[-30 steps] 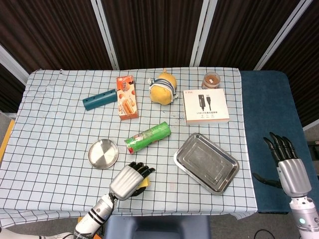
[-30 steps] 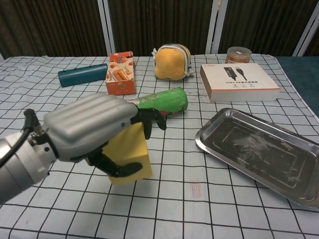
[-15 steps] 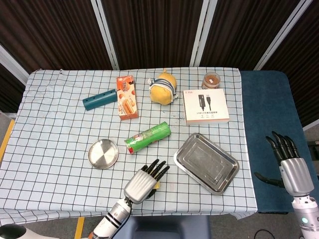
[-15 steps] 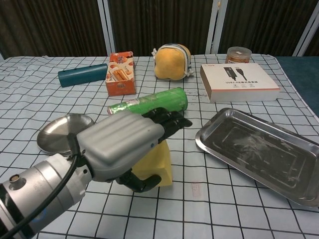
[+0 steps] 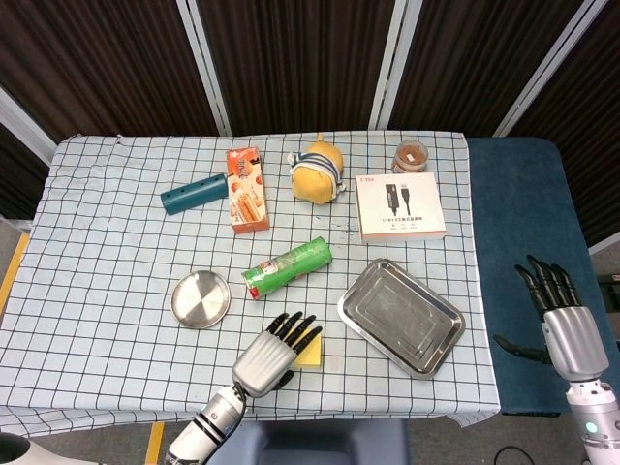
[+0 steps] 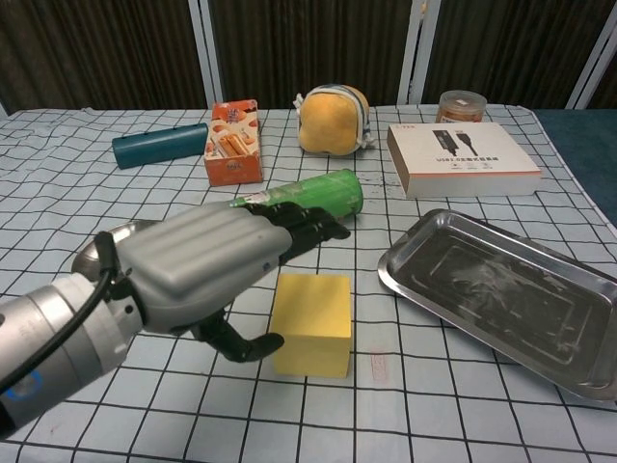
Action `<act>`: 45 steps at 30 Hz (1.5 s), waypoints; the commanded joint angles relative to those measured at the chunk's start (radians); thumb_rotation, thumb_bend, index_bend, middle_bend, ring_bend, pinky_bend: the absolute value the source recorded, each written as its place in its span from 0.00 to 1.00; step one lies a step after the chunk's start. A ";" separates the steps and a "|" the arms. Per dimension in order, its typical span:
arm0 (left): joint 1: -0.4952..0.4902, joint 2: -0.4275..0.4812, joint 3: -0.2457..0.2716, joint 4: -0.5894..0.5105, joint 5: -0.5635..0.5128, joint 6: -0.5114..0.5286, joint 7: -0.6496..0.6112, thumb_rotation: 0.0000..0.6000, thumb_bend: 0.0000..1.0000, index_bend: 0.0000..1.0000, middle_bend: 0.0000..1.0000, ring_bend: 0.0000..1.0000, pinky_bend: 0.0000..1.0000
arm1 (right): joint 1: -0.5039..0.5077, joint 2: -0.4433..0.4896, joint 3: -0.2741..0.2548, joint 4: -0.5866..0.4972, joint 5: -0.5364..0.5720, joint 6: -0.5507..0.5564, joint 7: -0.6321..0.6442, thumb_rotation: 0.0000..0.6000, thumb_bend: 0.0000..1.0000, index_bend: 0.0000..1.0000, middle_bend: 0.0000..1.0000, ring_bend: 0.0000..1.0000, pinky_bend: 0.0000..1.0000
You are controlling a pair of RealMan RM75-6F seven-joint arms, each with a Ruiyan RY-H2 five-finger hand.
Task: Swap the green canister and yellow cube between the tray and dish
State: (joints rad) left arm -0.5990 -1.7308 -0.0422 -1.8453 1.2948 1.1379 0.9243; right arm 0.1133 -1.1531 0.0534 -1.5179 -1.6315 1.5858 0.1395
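The yellow cube (image 5: 311, 354) (image 6: 312, 319) lies flat on the checked cloth near the front edge, between the round dish and the tray. My left hand (image 5: 268, 355) (image 6: 198, 273) is just left of it, fingers spread over its left top edge and thumb beside its lower left corner, gripping nothing. The green canister (image 5: 288, 267) (image 6: 307, 196) lies on its side on the cloth behind the cube. The steel dish (image 5: 201, 298) (image 6: 104, 248) is empty and partly hidden by my hand in the chest view. The steel tray (image 5: 400, 317) (image 6: 501, 289) is empty. My right hand (image 5: 565, 325) hangs off the table's right side, fingers extended.
At the back stand a teal box (image 5: 194, 195), an orange snack carton (image 5: 247, 189), a yellow plush toy, a white cable box (image 5: 399, 206) and a brown jar (image 5: 412, 155). The table's front edge runs close below the cube.
The cube was tilted in my left hand's grip; now it rests flat on the cloth. My left hand has let go and drawn back to the left. The right hand stayed put.
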 commanded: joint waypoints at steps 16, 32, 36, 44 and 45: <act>-0.188 0.036 -0.242 0.096 -0.238 -0.033 0.060 1.00 0.32 0.00 0.00 0.00 0.14 | -0.001 0.011 -0.009 -0.003 -0.015 -0.003 0.018 1.00 0.11 0.00 0.00 0.00 0.00; -0.343 -0.149 -0.255 0.269 -0.570 -0.027 0.206 1.00 0.32 0.00 0.00 0.00 0.14 | 0.003 0.020 -0.026 -0.001 -0.038 -0.017 0.024 1.00 0.11 0.00 0.00 0.00 0.00; -0.365 -0.176 -0.251 0.335 -0.598 -0.028 0.192 1.00 0.32 0.00 0.00 0.00 0.14 | 0.005 0.023 -0.026 -0.002 -0.035 -0.023 0.028 1.00 0.11 0.00 0.00 0.00 0.00; -0.387 -0.242 -0.255 0.479 -0.560 0.003 0.122 1.00 0.32 0.00 0.00 0.00 0.15 | 0.007 0.025 -0.026 -0.001 -0.035 -0.025 0.034 1.00 0.11 0.00 0.00 0.00 0.00; -0.391 -0.247 -0.254 0.497 -0.561 0.001 0.121 1.00 0.32 0.00 0.00 0.00 0.15 | 0.007 0.026 -0.026 -0.002 -0.034 -0.026 0.035 1.00 0.11 0.00 0.00 0.00 0.00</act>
State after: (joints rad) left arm -0.9817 -1.9638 -0.2972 -1.3712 0.7280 1.1349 1.0545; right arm 0.1206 -1.1274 0.0276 -1.5199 -1.6654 1.5599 0.1742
